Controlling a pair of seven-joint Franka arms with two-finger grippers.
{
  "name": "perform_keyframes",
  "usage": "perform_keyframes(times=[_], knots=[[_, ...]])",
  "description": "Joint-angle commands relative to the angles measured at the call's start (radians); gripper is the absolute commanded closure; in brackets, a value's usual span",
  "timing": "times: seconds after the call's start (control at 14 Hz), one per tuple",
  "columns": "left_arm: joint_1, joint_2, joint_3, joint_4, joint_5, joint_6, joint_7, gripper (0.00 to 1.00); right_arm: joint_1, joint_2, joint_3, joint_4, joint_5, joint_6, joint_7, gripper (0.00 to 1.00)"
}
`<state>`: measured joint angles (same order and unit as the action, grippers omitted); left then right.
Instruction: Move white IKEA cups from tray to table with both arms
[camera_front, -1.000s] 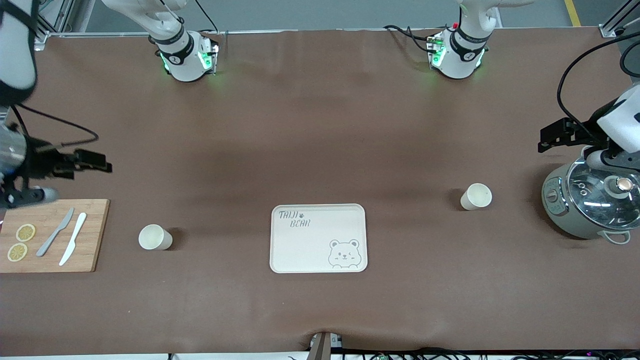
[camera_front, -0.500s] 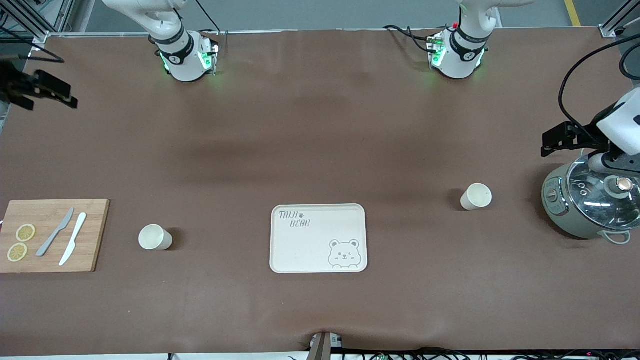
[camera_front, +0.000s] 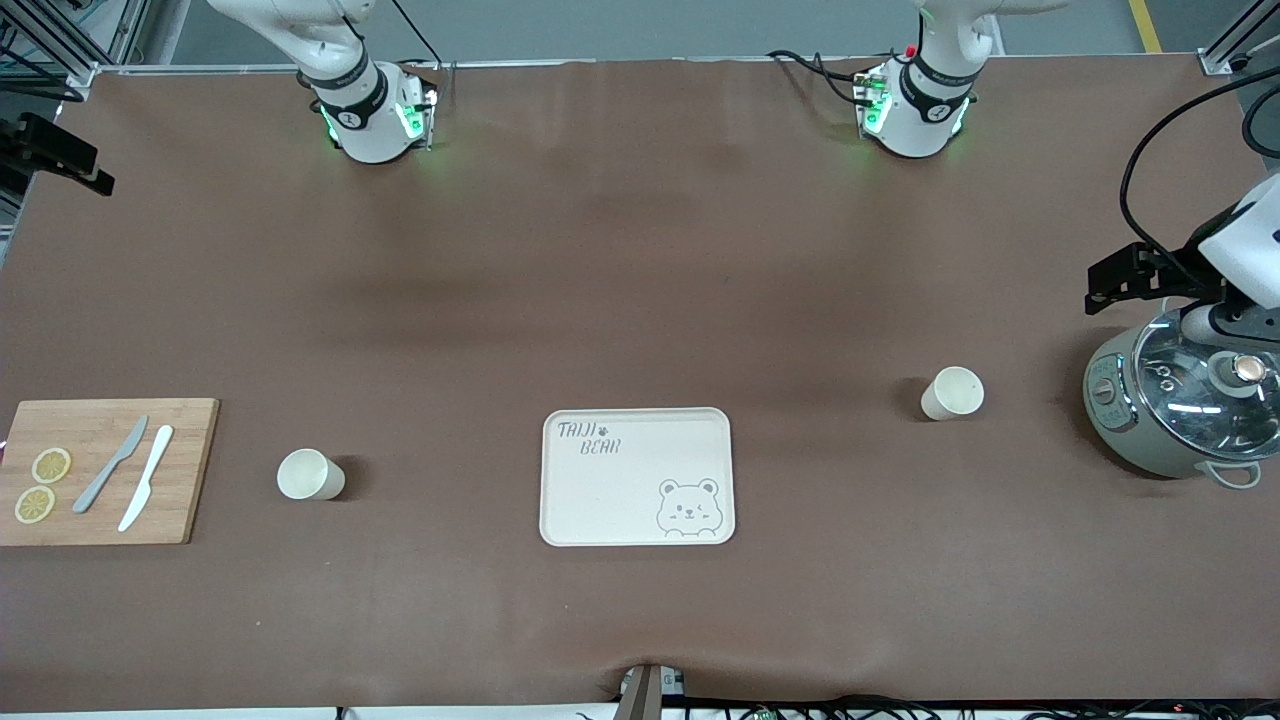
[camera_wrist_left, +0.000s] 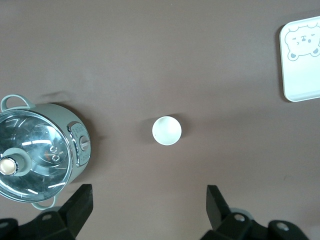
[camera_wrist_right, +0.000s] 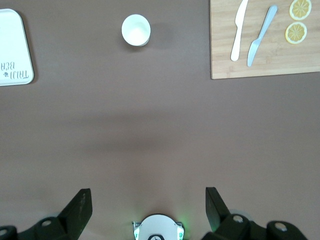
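Two white IKEA cups are seen upright on the brown tabletop (camera_front: 640, 250): one cup (camera_front: 310, 474) at lower left of the front frame between the cutting board (camera_front: 110, 470) and the bear tray (camera_front: 637, 476), the other cup (camera_front: 952, 392) at mid right between the tray and the lidded pot (camera_front: 1180, 400). Left hand (camera_wrist_left: 147, 212) is held spread and empty, high over the pot and that cup, at the frame's right edge. Right hand (camera_wrist_right: 147, 212) is likewise spread and empty at the upper left edge, raised, with its arm's base visible between the fingers in its wrist view.
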<state>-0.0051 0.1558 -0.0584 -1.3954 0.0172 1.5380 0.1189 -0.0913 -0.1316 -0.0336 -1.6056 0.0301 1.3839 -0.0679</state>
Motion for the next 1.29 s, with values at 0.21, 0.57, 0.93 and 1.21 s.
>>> perform_keyframes(times=[0.21,0.57,0.93,1.21], knots=[[-0.004,-0.016,-0.004,-0.008,0.021,0.005,0.008,0.0,-0.011,0.053,0.009,0.085,-0.013,0.003,0.022,0.0],[-0.006,-0.015,-0.006,-0.008,0.021,0.005,0.007,0.0,-0.008,0.095,0.011,0.161,-0.013,-0.002,0.022,0.0],[-0.006,-0.016,-0.006,-0.008,0.021,0.007,0.004,0.0,-0.011,0.089,0.008,0.156,-0.016,-0.048,0.023,0.0],[-0.006,-0.015,-0.006,-0.008,0.021,0.005,0.004,0.0,-0.002,0.09,0.012,0.153,-0.01,-0.097,0.013,0.0]])
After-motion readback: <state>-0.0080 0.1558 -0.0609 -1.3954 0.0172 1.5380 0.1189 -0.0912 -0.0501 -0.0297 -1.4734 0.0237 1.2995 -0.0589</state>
